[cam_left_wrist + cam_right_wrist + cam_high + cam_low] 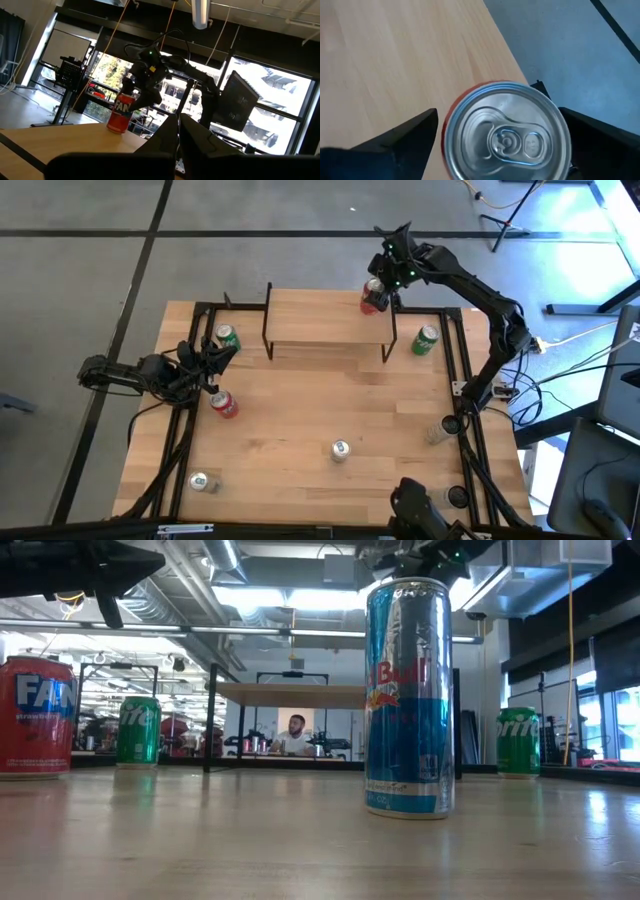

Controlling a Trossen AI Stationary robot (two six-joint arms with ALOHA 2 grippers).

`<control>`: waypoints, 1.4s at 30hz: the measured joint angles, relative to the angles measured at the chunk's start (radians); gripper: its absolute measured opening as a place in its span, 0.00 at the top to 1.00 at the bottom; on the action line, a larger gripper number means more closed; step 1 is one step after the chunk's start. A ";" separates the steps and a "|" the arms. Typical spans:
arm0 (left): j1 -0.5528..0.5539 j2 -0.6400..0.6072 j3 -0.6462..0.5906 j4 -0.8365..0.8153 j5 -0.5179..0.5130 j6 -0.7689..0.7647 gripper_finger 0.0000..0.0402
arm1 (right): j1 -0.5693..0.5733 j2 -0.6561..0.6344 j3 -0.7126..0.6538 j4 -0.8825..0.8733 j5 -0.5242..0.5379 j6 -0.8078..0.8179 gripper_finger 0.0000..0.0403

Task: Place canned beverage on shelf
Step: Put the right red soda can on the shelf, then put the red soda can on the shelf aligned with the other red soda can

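One red can [373, 298], upright, stands on the shelf [320, 320] near that top's right rear corner, in the upper centre-right of the high view. Long axis: vertical, lid up; the right wrist view looks straight down on the pull-tab lid [506, 134].

Right gripper [385, 278]: directly above the can, fingers pointing down. Its two dark fingers [405, 132] stand wide apart, one on each side of the lid. Contact with the can wall is hard to judge from the wrist view, but the fingers appear clear of it, so the can seems to rest on the wood rather than in a grip. The can therefore lies between and below the fingertips, and a withdrawal would presumably go straight up along the can's axis.

Left gripper [215, 358]: at the left edge of the table [300, 420], well apart from the shelf, fingers closed on nothing. It is plainly the farther arm.

Other stock on the table:
- green can [227, 336], left of the shelf
- green can [426, 340], right of the shelf
- upright red can [223, 404], beside the left gripper
- blue and silver can [408, 698], upright, foreground of the low view
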 joint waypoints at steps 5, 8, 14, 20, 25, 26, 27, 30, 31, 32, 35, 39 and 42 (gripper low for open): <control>0.000 0.000 0.000 0.008 -0.002 0.002 0.98 | 0.002 0.000 0.086 -0.069 0.003 0.001 0.07; 0.000 0.000 0.000 0.008 -0.015 -0.009 0.98 | 0.004 0.000 0.178 -0.147 0.012 0.002 0.08; 0.000 0.000 0.003 -0.001 0.017 -0.096 0.88 | 0.082 -0.004 0.376 -0.279 0.117 0.022 0.08; 0.000 0.052 0.144 -0.194 0.133 -0.161 0.64 | 0.241 -0.024 0.444 -0.279 0.108 0.111 0.08; 0.000 0.166 0.378 -0.558 0.121 -0.156 0.46 | 0.371 -0.024 0.444 -0.274 0.116 0.179 0.08; 0.000 0.194 0.431 -0.653 0.135 -0.156 0.43 | 0.393 -0.024 0.444 -0.273 0.119 0.191 0.08; 0.000 0.224 0.484 -0.743 0.157 -0.156 0.40 | 0.415 -0.024 0.444 -0.269 0.131 0.204 0.08; 0.000 0.314 0.635 -0.994 0.215 -0.188 0.35 | 0.481 -0.020 0.444 -0.254 0.189 0.239 0.08; 0.000 0.348 0.682 -1.065 0.238 -0.208 0.34 | 0.501 -0.020 0.443 -0.251 0.211 0.248 0.08; 0.000 0.381 0.725 -1.126 0.262 -0.219 0.33 | 0.521 -0.020 0.443 -0.248 0.233 0.259 0.08; 0.000 0.451 0.820 -1.254 0.321 -0.238 0.33 | 0.573 -0.020 0.443 -0.243 0.303 0.294 0.08; 0.000 0.476 0.885 -1.256 0.355 -0.189 0.33 | 0.630 -0.020 0.443 -0.222 0.366 0.342 0.08; 0.000 0.473 0.897 -1.258 0.366 -0.165 0.33 | 0.664 -0.020 0.443 -0.203 0.390 0.368 0.08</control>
